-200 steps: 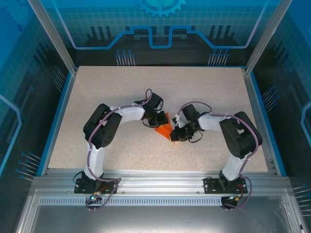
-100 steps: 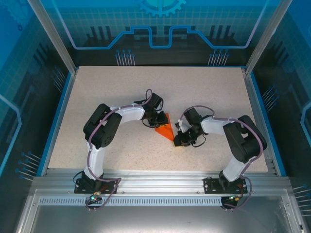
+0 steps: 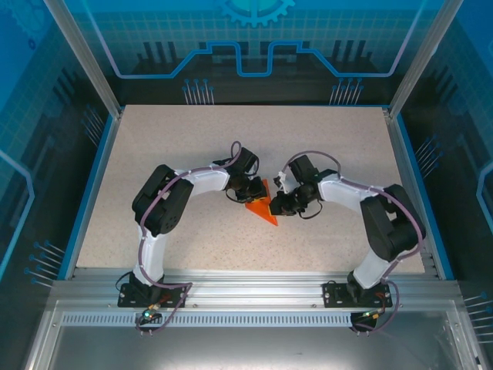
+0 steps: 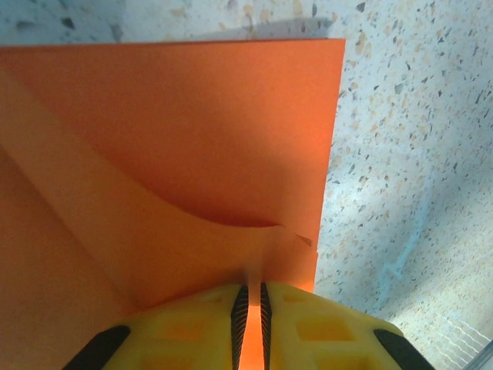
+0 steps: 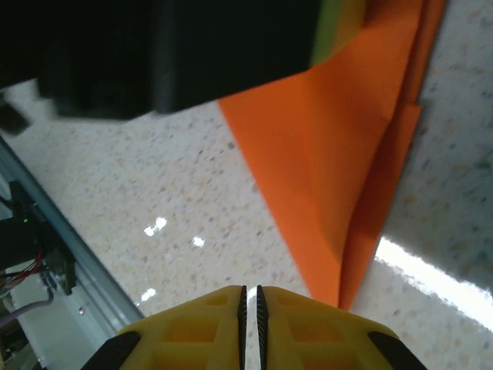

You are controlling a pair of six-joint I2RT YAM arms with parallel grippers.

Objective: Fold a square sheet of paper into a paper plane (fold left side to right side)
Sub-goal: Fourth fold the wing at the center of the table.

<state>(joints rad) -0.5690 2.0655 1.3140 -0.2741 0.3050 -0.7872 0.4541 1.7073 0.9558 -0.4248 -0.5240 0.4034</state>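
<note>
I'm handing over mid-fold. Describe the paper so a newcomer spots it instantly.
On the speckled beige table, look at the middle. Between the left tool and the right tool lies the orange paper, folded to a point and pressed down by the left tool. Nothing else there is bright orange.

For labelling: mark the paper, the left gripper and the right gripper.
paper (image 3: 260, 208), top view, middle of the folded sheet.
left gripper (image 4: 250, 297), left wrist view, between its fingertips, pressing on the paper.
right gripper (image 5: 249, 297), right wrist view, between its shut fingertips.
</note>
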